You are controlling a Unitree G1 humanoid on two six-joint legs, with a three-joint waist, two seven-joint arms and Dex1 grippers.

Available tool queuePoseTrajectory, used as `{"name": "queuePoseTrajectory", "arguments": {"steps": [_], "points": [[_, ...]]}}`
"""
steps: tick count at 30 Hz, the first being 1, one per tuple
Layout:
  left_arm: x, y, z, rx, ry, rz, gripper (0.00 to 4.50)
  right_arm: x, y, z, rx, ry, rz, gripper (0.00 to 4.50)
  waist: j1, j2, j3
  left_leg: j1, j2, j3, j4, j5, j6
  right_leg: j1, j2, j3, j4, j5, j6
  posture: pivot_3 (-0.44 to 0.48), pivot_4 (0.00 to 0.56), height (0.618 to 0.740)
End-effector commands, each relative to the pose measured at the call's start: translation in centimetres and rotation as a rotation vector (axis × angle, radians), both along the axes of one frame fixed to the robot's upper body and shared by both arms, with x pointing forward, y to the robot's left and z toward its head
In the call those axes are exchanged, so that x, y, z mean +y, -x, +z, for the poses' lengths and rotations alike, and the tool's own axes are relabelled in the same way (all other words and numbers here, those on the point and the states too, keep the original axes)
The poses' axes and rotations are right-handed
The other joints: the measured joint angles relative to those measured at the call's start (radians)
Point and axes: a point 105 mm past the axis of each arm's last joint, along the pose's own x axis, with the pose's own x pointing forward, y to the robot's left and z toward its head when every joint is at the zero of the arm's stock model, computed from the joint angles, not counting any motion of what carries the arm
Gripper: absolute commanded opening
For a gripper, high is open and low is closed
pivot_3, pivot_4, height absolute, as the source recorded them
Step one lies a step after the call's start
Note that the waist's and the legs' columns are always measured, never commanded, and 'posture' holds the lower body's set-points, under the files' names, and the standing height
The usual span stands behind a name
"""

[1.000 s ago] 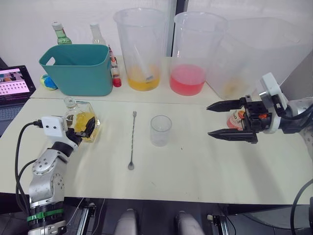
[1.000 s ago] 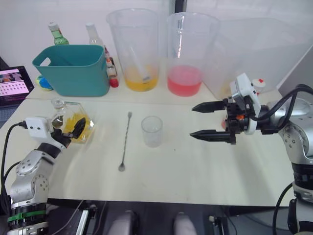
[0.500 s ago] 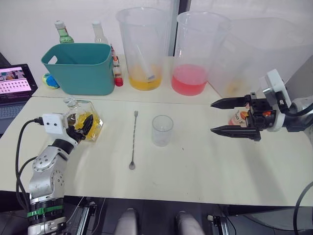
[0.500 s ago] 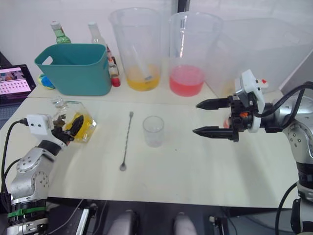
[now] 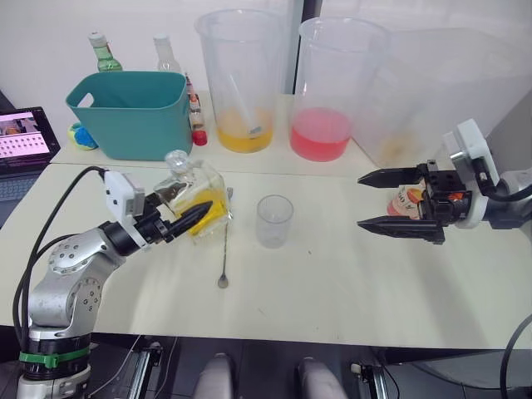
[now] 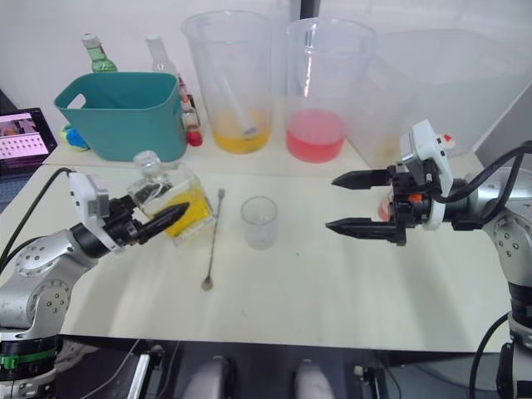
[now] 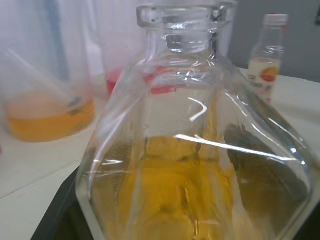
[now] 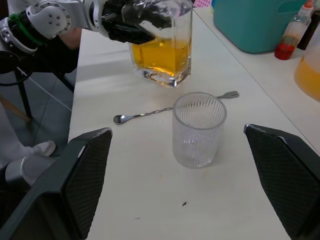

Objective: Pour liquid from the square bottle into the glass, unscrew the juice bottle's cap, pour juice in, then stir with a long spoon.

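The left gripper [image 5: 184,223] clamps the square bottle [image 5: 193,197], tilted, neck away from the glass [image 5: 273,221] on its right; the right gripper [image 5: 376,202] gapes.

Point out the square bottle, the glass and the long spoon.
square bottle [image 5: 199,201]: left eye view, on its yellow-filled body, held in the left gripper.
glass [image 5: 273,221]: left eye view, on the middle of its clear wall.
long spoon [image 5: 224,252]: left eye view, on the thin handle above the bowl.

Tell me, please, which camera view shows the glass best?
The right wrist view: the glass stands close, whole and unobstructed, ribbed and empty. Both eye views show it small at mid-table beside the spoon.
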Motion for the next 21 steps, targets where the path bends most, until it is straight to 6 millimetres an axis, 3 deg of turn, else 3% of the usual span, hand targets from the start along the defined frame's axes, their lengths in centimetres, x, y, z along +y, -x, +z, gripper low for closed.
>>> {"name": "queuePoseTrajectory", "arguments": {"steps": [1,4,8,16,21], "points": [[-3.3,2.5,2.4,-0.089,-0.027,-0.262,2.83,-0.1,1.1,1.4,-0.058,-0.016,-0.027,4.50,0.003,0.000,0.000,0.000,0.000,0.000,0.000,0.000,0.000,0.000,0.000,0.000,0.000,0.000,0.000,0.000,0.150,0.726],[-4.3,2.9,1.6,-0.051,-0.054,-0.373,2.83,-0.4,1.5,1.4,-0.060,-0.016,-0.064,4.50,0.008,0.000,0.000,0.000,0.000,0.000,0.000,0.000,0.000,0.000,0.000,0.000,0.000,0.000,0.000,0.000,0.150,0.726],[-5.4,1.8,0.0,-0.029,-0.123,-0.421,2.83,-0.6,2.1,1.3,-0.063,-0.017,-0.106,4.50,0.007,0.000,0.000,0.000,0.000,0.000,0.000,0.000,0.000,0.001,0.000,0.000,0.000,0.000,0.000,0.000,0.150,0.726],[-9.9,1.1,-2.2,-0.087,-0.217,-0.585,2.83,-0.9,3.6,1.5,-0.080,-0.016,-0.201,4.50,0.013,0.000,0.000,-0.001,-0.001,0.000,0.001,0.001,0.000,0.001,0.000,0.000,-0.001,0.000,0.000,0.000,0.150,0.726],[-11.3,1.5,-2.8,-0.086,-0.183,-0.676,2.83,-1.7,4.4,1.2,-0.069,-0.004,-0.270,4.50,0.010,0.000,0.000,-0.001,-0.001,0.000,0.001,0.001,0.001,0.001,0.000,0.000,0.000,0.000,0.000,0.000,0.150,0.726]]}}
